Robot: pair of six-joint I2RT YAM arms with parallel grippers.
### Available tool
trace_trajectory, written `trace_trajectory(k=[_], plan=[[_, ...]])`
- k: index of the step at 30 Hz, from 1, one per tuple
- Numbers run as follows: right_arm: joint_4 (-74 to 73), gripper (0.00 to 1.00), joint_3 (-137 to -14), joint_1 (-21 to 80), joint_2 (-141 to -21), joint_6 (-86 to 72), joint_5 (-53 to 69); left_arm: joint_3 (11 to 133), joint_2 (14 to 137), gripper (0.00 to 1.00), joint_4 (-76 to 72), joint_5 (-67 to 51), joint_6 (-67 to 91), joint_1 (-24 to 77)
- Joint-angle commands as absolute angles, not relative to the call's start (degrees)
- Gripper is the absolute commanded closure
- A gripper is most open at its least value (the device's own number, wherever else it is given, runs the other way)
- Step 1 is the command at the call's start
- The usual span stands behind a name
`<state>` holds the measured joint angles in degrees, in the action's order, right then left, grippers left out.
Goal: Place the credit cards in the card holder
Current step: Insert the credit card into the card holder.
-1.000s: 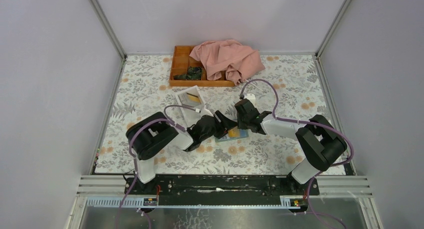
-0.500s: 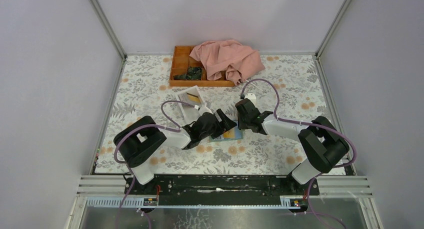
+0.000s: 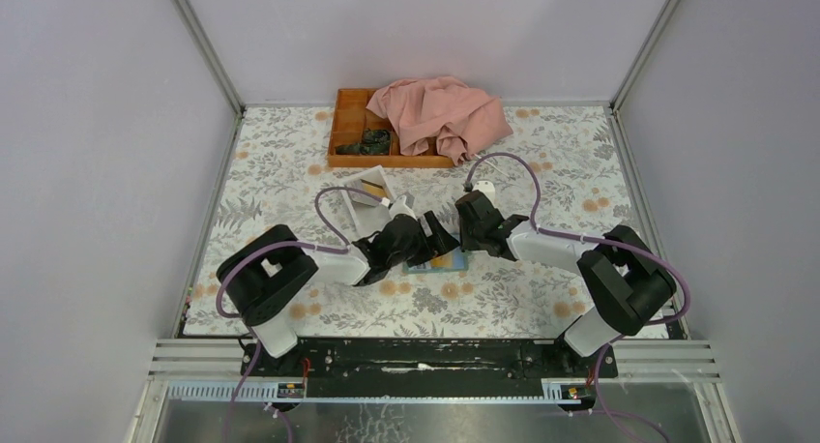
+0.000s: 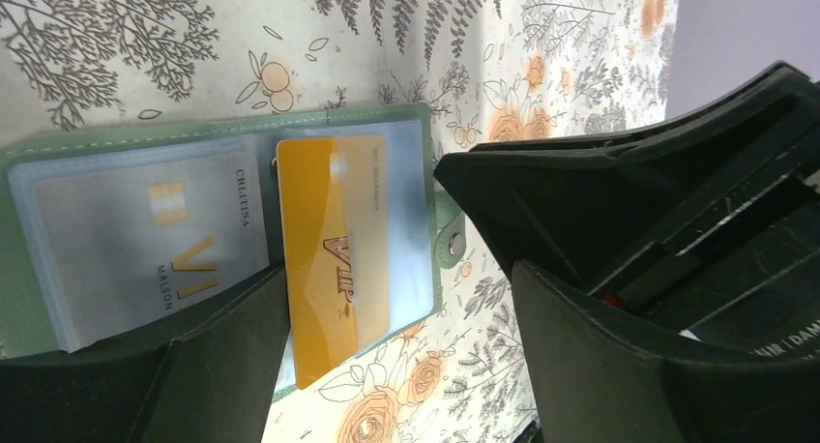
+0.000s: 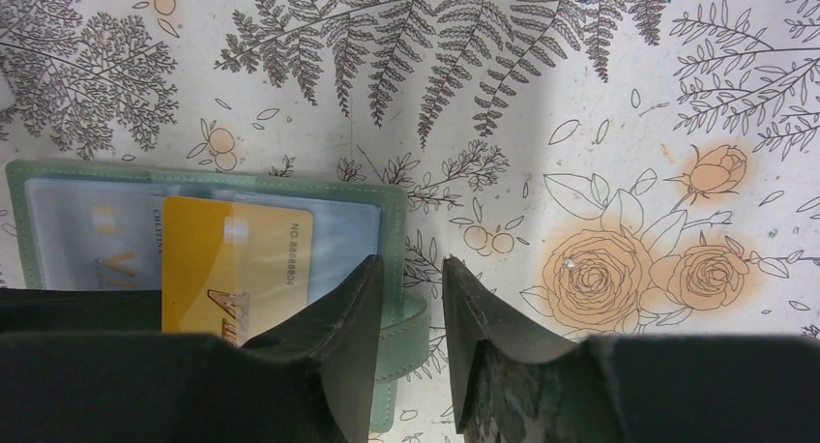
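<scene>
One orange card [image 4: 334, 259] is sticking out of the card holder [image 5: 394, 221] on the counter [image 5: 580, 95], long axis pointing at the nearer left pincer [image 4: 396, 279], gaping wide, empty. Right pincer [image 5: 411, 261] is sitting slightly open, empty, at the holder's edge.

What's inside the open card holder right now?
A pale blue card in a clear sleeve, and an orange card partly pushed in. The left claw hides the holder's corner.

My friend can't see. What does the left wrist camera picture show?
An open green card holder lies on a flowery tablecloth, with an orange card sticking partly out of one pocket and a pale blue card in the other. The left claw hangs open above it.
</scene>
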<state>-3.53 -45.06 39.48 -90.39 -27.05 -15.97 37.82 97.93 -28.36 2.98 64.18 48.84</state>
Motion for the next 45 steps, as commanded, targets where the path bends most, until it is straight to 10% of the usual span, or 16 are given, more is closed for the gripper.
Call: trace_trajectory(k=[1,21,45], plan=[[-2.99,0.64,-45.61,39.81,-86.93,-27.73,-16.27,40.79,96.22,0.12,-19.75,5.27,60.01,49.04],[-0.65,0.78,-45.28,41.41,-88.99,-30.56,-12.35,39.59,97.14,0.32,-18.14,7.80,58.80,49.15],[1.75,0.90,-43.04,44.28,-94.97,-34.79,-13.15,39.59,96.18,0.32,-14.86,11.95,58.64,49.31]])
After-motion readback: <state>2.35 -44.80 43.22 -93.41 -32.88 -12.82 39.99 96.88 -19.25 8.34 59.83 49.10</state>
